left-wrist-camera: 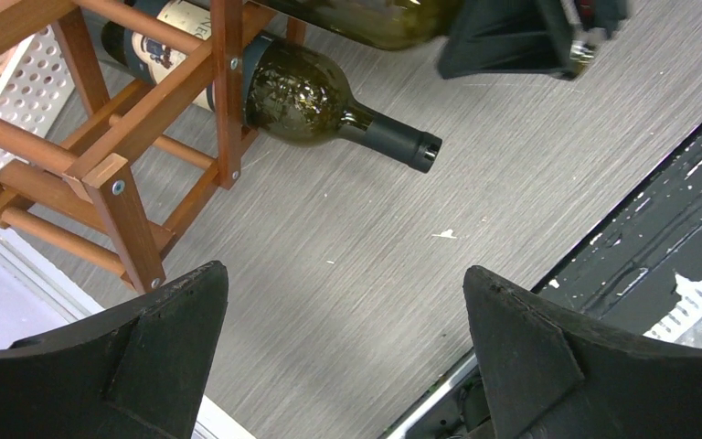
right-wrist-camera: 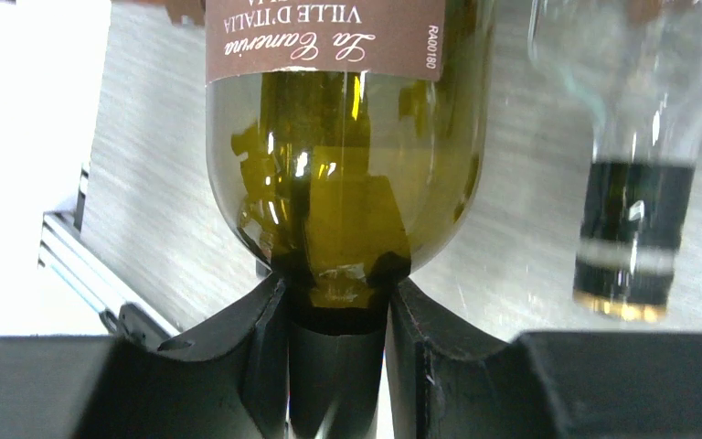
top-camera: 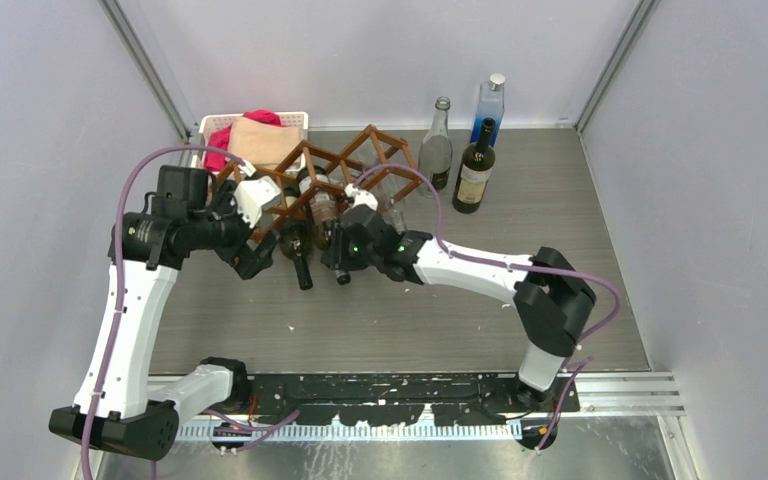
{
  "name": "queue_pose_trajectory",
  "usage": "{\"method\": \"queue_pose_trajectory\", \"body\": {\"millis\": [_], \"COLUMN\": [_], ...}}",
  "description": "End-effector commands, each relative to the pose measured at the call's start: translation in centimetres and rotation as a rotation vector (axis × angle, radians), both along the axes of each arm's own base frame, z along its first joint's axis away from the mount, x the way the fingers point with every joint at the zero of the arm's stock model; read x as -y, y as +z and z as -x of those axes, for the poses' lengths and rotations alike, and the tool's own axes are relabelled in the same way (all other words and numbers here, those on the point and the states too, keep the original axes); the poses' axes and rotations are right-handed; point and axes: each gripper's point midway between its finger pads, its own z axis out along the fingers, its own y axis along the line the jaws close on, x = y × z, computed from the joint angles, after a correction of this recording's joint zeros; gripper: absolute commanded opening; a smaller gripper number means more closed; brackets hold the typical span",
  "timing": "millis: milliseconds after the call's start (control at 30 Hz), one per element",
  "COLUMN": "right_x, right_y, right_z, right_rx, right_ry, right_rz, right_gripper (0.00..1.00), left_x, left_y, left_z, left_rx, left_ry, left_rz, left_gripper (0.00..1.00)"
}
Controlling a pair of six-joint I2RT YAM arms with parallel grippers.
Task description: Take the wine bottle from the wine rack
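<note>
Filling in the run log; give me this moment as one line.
right gripper: shut on wine bottle neck | left gripper: open, empty, beside wine rack | wine bottle: body in rack

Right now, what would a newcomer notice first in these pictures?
The right tool clamps the neck of a green wine bottle lying in the wooden wine rack near the back of the table. The left tool hangs open by the rack's left end.
</note>
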Motion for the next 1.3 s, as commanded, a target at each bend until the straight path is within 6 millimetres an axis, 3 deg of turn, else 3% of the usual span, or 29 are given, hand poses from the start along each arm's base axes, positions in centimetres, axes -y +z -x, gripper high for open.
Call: {"method": "queue_pose_trajectory", "body": {"millis": [0, 167, 567, 933, 1067, 1267], "right_x": [-0.1, 0.9, 3.6, 5.3, 5.1, 4.0], "right_y": [5.6, 7.4, 12.5, 13.5, 14.1, 15.6], "right_z": [2.4, 5.1, 8.6, 12.4, 13.7, 14.8], "right_rx": [0.072, 0.069, 0.046, -0.052, -0.081, -0.107], "right_ry": [0.005, 0.021, 0.061, 0.175, 0.248, 0.331], "right_rz": [-0.150, -0.218, -0.365, -0.370, -0.348, -0.373], "right_gripper": [0.01, 0.01, 0.01, 0.01, 0.01, 0.01], "left_x": [0.2, 0.8, 2.3, 4.1, 4.7, 5.6], "left_y": [1.0, 0.9, 1.6, 1.6, 2.3, 1.6], "left_z": [-0.8, -0.6, 0.1, 1.7, 2.9, 4.7], "left_rx": [0.101, 0.143, 0.253, 0.367, 0.468, 0.573], "left_ry": [-0.043, -0.103, -0.253, -0.448, -0.575, -0.752], "left_rz": [0.001, 0.010, 0.039, 0.053, 0.015, -0.048], "left_gripper": [1.00, 1.00, 1.00, 1.00, 1.00, 1.00]}}
